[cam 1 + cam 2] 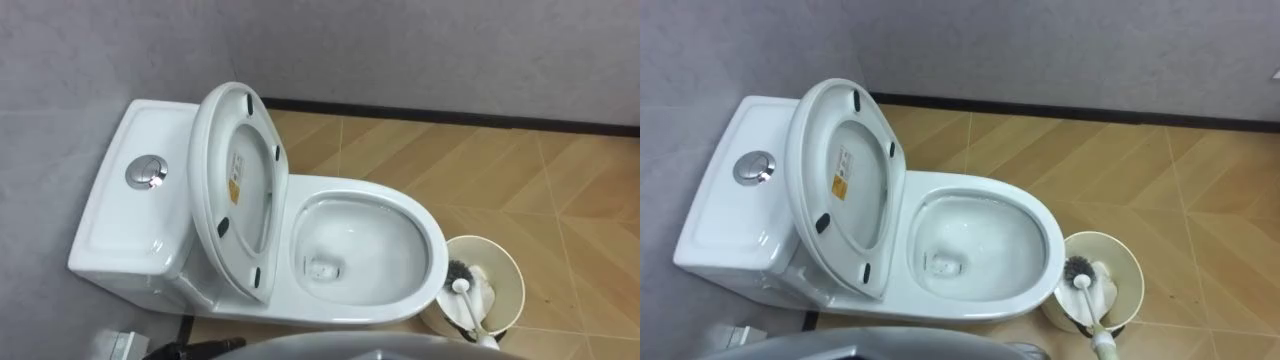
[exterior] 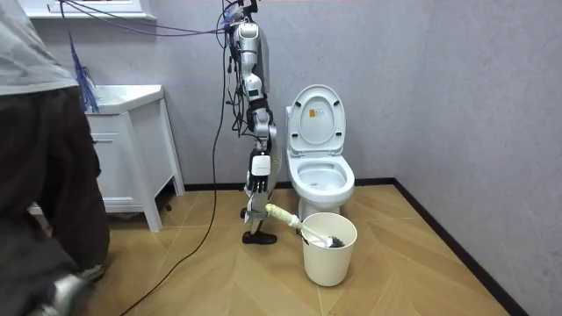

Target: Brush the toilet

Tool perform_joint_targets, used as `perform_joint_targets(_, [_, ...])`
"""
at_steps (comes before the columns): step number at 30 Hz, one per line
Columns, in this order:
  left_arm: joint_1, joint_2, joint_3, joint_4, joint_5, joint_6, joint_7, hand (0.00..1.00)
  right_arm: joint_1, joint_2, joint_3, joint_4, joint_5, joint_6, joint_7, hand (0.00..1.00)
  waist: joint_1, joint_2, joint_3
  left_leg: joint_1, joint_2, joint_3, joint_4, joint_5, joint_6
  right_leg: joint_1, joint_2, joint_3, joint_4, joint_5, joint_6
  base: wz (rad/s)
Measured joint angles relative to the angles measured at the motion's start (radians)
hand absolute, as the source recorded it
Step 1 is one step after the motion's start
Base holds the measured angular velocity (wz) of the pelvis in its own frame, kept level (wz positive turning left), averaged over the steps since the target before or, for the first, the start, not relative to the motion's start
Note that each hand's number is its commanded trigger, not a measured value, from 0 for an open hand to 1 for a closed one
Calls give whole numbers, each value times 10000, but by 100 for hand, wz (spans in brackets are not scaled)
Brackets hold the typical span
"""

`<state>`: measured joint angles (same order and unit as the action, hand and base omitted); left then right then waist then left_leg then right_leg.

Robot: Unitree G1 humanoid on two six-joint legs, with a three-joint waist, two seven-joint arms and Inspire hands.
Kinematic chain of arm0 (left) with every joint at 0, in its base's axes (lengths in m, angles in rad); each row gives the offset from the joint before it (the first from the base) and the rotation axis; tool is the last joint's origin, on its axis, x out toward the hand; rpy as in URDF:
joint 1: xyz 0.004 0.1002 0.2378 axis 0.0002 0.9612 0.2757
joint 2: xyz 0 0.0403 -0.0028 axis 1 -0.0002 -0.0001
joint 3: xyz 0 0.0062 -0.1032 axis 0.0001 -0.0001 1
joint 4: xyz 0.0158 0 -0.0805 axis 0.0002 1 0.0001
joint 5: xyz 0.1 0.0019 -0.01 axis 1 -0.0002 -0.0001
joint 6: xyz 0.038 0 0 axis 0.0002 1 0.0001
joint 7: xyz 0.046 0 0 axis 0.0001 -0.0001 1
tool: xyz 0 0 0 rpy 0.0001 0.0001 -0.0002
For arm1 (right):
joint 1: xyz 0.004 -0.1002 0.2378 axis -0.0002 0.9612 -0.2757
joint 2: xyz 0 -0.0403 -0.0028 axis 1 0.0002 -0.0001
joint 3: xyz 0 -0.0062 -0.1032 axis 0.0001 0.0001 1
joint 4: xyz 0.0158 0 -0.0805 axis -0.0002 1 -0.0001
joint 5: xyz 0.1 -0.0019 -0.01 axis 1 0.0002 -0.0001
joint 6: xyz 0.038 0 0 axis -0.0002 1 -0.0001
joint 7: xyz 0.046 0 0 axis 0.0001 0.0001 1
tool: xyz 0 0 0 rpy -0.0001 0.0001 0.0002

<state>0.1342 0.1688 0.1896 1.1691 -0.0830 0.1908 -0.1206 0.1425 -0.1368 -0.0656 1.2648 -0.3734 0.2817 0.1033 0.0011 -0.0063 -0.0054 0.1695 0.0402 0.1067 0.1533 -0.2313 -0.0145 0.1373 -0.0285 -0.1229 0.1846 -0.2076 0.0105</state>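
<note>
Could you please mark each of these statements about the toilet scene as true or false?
1. The toilet seat is raised. True.
2. The brush head is inside the toilet bowl. False: it rests in the bucket.
3. The bucket stands on the floor next to the bowl's front end. True.
4. The flush button is on the wall. False: it sits on top of the tank.
</note>
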Motion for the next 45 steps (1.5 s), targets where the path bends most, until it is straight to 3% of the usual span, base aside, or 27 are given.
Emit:
perform_joint_targets(12, [181,1,-356,-517,546,-382,98,0,-29,-2,-4,-454,376,-548,-503,0,-12,59,5,-114,-8,46,-25,0,0,-173,3,97,8,-20,5,0])
perform_joint_targets(21, [473,-23,-585,-722,555,-845,373,0,-9,-3,-3,-673,1225,-1194,-1253,0,-66,83,11,-218,-9,104,-10,2,0,-260,7,157,-29,-22,3,-2])
perform_joint_targets(24, [553,-22,-729,-820,570,-896,537,0,10,-5,-4,-977,1478,-1225,-1471,0,-71,94,15,-248,-9,140,-10,2,0,-259,6,157,-27,-22,4,-3])
perform_joint_targets(29, [570,-44,-821,-1122,1374,-1107,735,0,-49,-2,-14,-1643,2271,-2069,-1983,0,-69,122,13,-430,-9,141,40,3,1,-414,7,150,-141,27,8,0])
perform_joint_targets(34, [465,-41,-906,-1141,1622,-1196,744,0,-366,3,-19,-1694,2311,-2466,-2306,0,-135,177,-30,-910,-14,-11,142,7,4,-731,-7,66,-112,71,6,6])
perform_joint_targets(45, [-500,19,-1741,-789,1630,-1357,1090,0,-1581,-66,20,-403,2297,-2702,-3165,0,-234,337,143,-2471,-15,-184,550,18,19,-2324,-68,-113,388,115,-36,3])
